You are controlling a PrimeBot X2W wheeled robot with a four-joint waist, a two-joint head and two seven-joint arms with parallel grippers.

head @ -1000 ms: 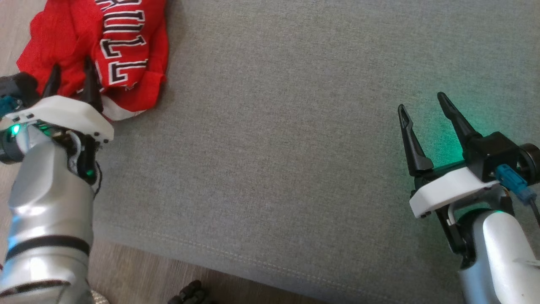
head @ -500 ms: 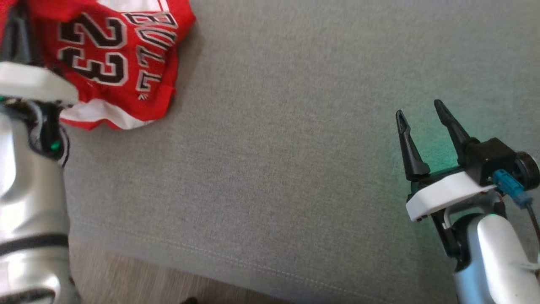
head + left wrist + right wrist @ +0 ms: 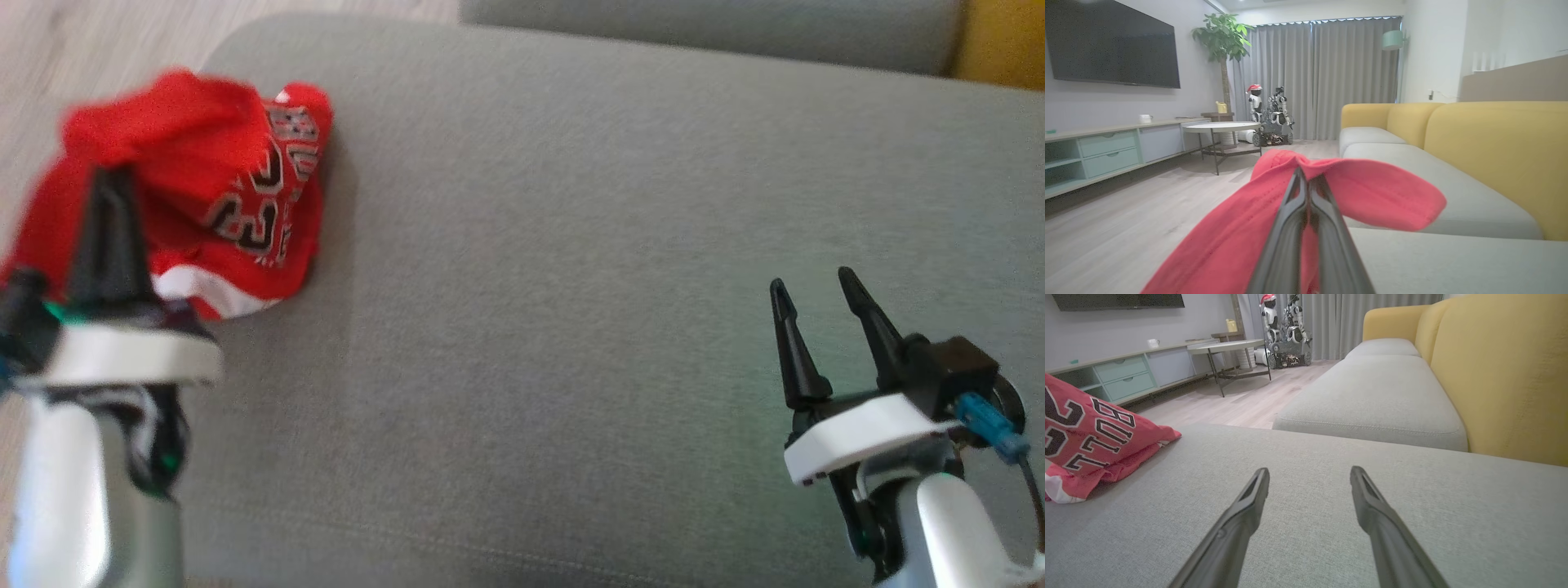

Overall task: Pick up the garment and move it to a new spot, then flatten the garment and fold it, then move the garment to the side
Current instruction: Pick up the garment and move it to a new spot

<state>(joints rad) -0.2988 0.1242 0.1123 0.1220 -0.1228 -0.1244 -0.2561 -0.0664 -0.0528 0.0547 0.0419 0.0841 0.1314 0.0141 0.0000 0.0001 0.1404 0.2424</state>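
Observation:
The garment [image 3: 204, 180] is a red jersey with black-and-white lettering and a white hem, bunched at the left end of the grey sofa cushion [image 3: 571, 286]. My left gripper [image 3: 110, 175] is shut on a raised fold of it, and the cloth hangs down to the cushion. In the left wrist view the two fingers [image 3: 1306, 220] press together with the red cloth [image 3: 1372, 192] draped over their tips. My right gripper [image 3: 808, 278] stands open above the cushion's right part, nothing between its fingers [image 3: 1241, 514]. The jersey [image 3: 1090, 437] lies far to its left.
A yellow sofa back [image 3: 1506, 375] runs along the right side, with a second grey seat cushion [image 3: 1376, 396] beyond. Wooden floor [image 3: 1126, 212] lies off the cushion's left end. A round table [image 3: 1220, 127], a low cabinet [image 3: 1106, 151] and another robot [image 3: 1269, 118] stand across the room.
My left gripper closed on the jersey and lifted a fold of it. The head camera tilted up, so the cushion's far edge now shows. The right gripper stayed open.

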